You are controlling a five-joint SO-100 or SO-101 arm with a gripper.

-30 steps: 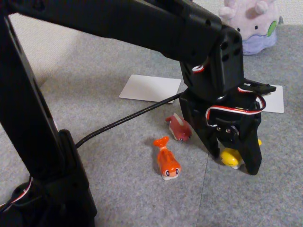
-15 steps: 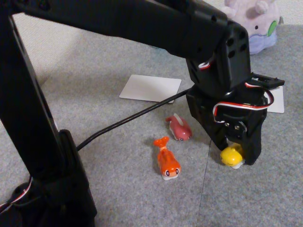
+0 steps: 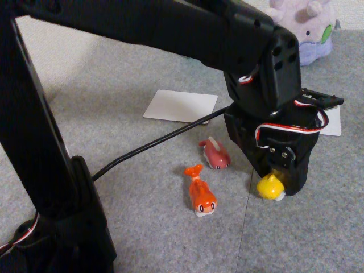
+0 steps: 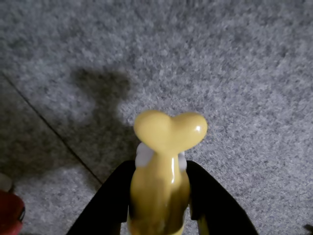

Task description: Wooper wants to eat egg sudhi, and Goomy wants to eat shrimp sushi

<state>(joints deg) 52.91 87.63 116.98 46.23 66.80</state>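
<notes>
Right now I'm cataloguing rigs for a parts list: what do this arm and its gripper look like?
The arm is matte black plastic with boxy joint housings. Red, white and black servo wires loop across the wrist, and a black cable trails over the grey carpet. The gripper is black too; in the wrist view its fingers are dark, unmarked wedges.

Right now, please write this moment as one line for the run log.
phase: grasp | gripper: shut on egg sudhi | shrimp sushi: on carpet, untouched | Goomy: far back
</notes>
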